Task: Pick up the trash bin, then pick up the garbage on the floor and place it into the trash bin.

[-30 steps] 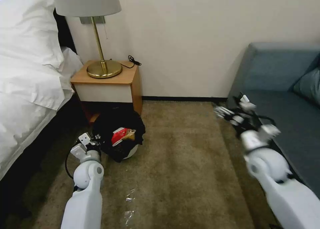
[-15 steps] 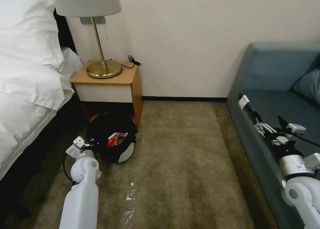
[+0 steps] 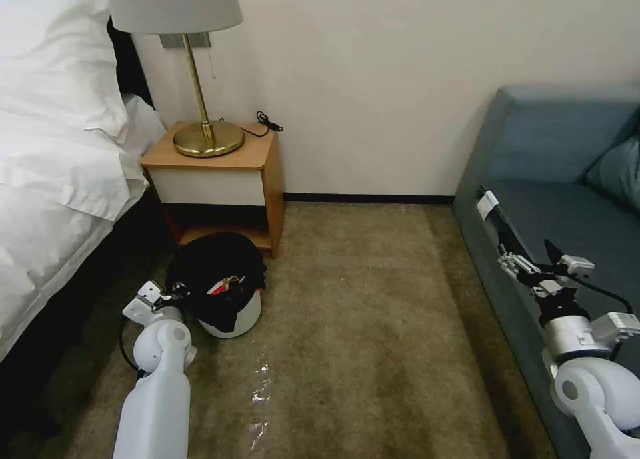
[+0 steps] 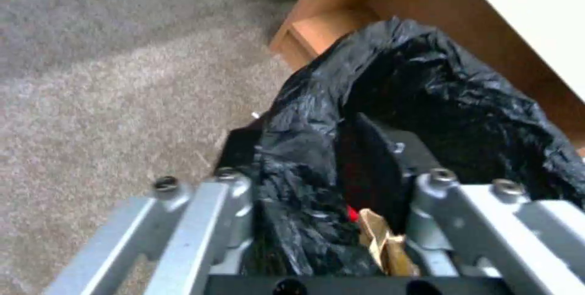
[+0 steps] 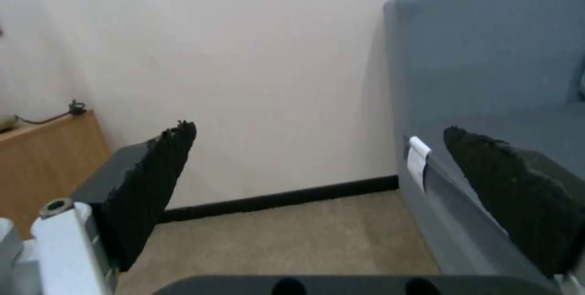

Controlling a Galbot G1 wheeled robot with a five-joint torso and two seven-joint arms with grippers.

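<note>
Since a second ago our left gripper [image 3: 175,292] has drawn the trash bin [image 3: 230,315] back from the nightstand [image 3: 220,169] and set it nearly upright on the carpet [image 3: 373,339], near the nightstand's front corner. Its fingers [image 4: 372,162] are opening around the bag-lined rim. We see a red-and-white snack packet [image 3: 219,287] and a brown paper piece [image 4: 383,244] inside. Our right gripper [image 3: 535,267] has swung back beside the sofa [image 3: 567,179], its pads [image 5: 152,185] spread wide and empty.
</note>
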